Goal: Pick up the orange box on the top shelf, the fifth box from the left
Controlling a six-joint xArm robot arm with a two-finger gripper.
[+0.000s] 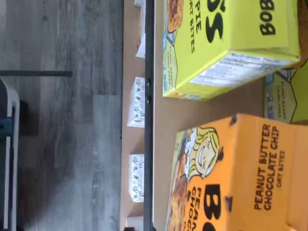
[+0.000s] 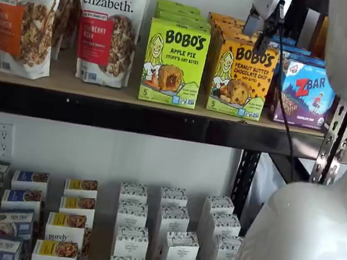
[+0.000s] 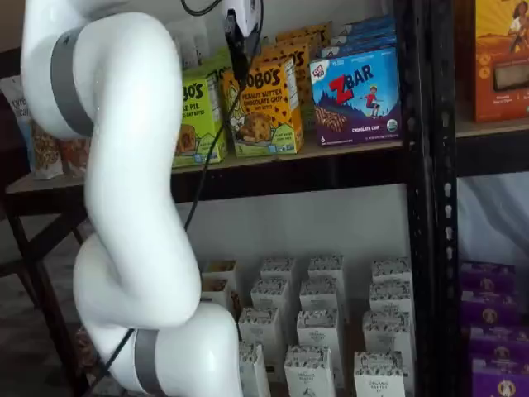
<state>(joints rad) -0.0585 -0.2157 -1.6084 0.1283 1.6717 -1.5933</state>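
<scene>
- The step in hand looks like the approach: the gripper [image 2: 269,17] hangs high in front of the top shelf [image 2: 102,87], over the upper front edge of the orange box [image 2: 240,77], and does not seem to have taken hold.
- Whether the jaws stand apart or together I cannot tell; in both shelf views the black fingers [image 3: 240,41] show narrow and side-on, with a cable trailing down beside them.
- The orange box stands upright at the shelf's front, between the green box [image 2: 173,62] and the Zbar box [image 2: 305,91], just beside each; more orange boxes are lined up behind it.
- The wrist view looks down on the orange box [image 1: 240,178] and green box [image 1: 226,43], with a strip of bare board between them.
- Next, by my judgement, the jaws must come down or forward to straddle the orange box alone; the narrow gaps to its neighbours leave little room, and a finger could nudge the green box.
- The shelf is a tan board with a black front rail [image 2: 130,116] and perforated black uprights [image 3: 430,207].
- Granola bags [image 2: 107,24] stand further along the same shelf; small white cartons [image 2: 171,239] fill the level below.
- A grey plank floor [image 1: 62,144] shows in the wrist view, and a white wall with a socket [image 2: 4,140] sits behind the shelving.
</scene>
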